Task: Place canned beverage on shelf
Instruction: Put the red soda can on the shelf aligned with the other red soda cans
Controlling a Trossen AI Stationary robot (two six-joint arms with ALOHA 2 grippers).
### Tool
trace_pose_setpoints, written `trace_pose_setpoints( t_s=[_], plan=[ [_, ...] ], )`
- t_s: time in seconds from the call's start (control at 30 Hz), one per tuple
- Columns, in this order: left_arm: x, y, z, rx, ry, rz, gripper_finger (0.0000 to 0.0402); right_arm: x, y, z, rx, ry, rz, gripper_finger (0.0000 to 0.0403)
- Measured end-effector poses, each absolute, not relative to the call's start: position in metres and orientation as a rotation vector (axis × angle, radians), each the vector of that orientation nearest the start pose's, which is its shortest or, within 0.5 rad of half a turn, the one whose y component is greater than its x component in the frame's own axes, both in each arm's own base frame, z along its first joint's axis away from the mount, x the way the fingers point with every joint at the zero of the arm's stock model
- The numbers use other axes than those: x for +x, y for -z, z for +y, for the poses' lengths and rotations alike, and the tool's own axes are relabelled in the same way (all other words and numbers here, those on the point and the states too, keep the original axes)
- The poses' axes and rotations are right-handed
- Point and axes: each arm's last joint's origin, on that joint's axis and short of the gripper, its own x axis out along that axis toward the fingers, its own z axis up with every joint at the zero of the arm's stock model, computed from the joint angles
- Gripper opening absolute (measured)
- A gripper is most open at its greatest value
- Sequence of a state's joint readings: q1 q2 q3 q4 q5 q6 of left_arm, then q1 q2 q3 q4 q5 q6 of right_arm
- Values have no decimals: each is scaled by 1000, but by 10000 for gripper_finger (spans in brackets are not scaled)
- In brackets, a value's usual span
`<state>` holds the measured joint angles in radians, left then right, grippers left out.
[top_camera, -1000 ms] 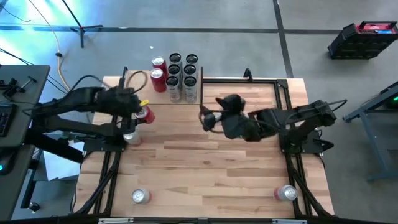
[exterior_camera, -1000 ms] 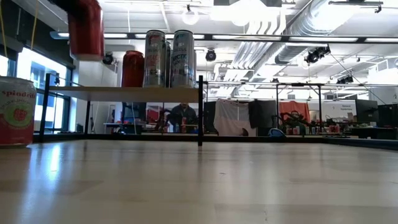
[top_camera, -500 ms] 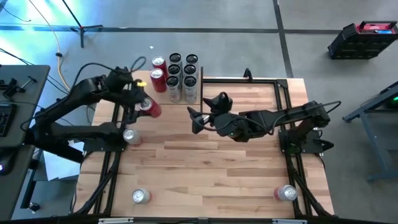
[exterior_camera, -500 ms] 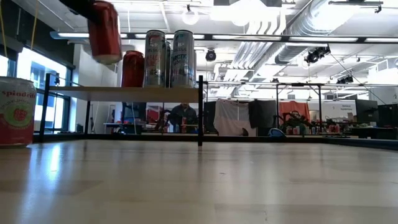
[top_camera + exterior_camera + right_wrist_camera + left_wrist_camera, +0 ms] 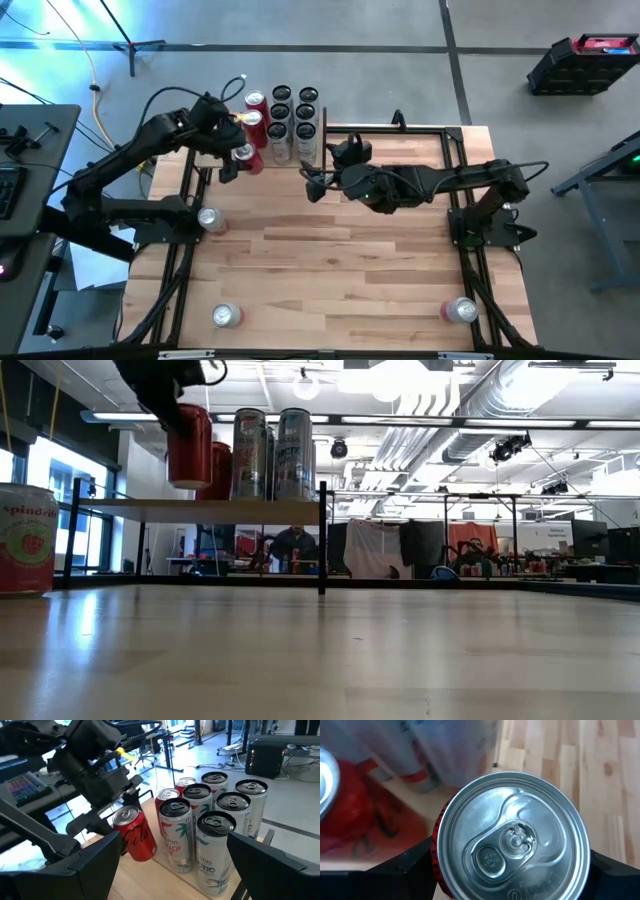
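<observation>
One red can (image 5: 246, 160) sits clamped in your left gripper (image 5: 238, 157) jaws, tilted at the shelf's (image 5: 200, 508) near-left edge. Right gripper (image 5: 315, 185) jaws apart beside it. Butcher-block tabletop (image 5: 330, 260); open workshop beyond.

Robotics lab: exposed ducts (image 5: 520, 400), workbenches (image 5: 500, 565).

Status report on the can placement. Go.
Left tool shut on red can, tilted, at shelf front edge. Right tool open, hovering beside shelf. Cans already on shelf crowd the spot.
</observation>
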<state>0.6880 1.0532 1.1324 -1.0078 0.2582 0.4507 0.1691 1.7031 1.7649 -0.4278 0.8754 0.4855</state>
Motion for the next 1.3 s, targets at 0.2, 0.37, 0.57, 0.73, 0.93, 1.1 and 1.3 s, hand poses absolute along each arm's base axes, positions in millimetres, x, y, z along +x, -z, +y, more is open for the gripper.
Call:
trace_pose_setpoints(
  t_s=[0.2, 0.37, 0.57, 0.73, 0.93, 1.1, 1.3],
  plan=[
    [141, -336, 124, -42, -279, 879, 298, 377, -409, 31, 248, 737, 174, 348],
    [135, -337, 132, -84, -329, 856, 299, 378, -409, 24, 249, 733, 182, 348],
    [133, -334, 141, -166, -345, 840, 299, 378, -408, 19, 250, 716, 192, 348],
    [134, -330, 148, -192, -365, 856, 300, 378, -408, 19, 249, 712, 193, 348],
    [137, -328, 150, -203, -361, 856, 300, 378, -408, 20, 252, 708, 194, 348],
    [137, -328, 150, -201, -349, 857, 300, 379, -408, 21, 259, 678, 203, 348],
    [137, -328, 149, -212, -321, 841, 301, 379, -408, 21, 256, 678, 210, 348]
  ],
)
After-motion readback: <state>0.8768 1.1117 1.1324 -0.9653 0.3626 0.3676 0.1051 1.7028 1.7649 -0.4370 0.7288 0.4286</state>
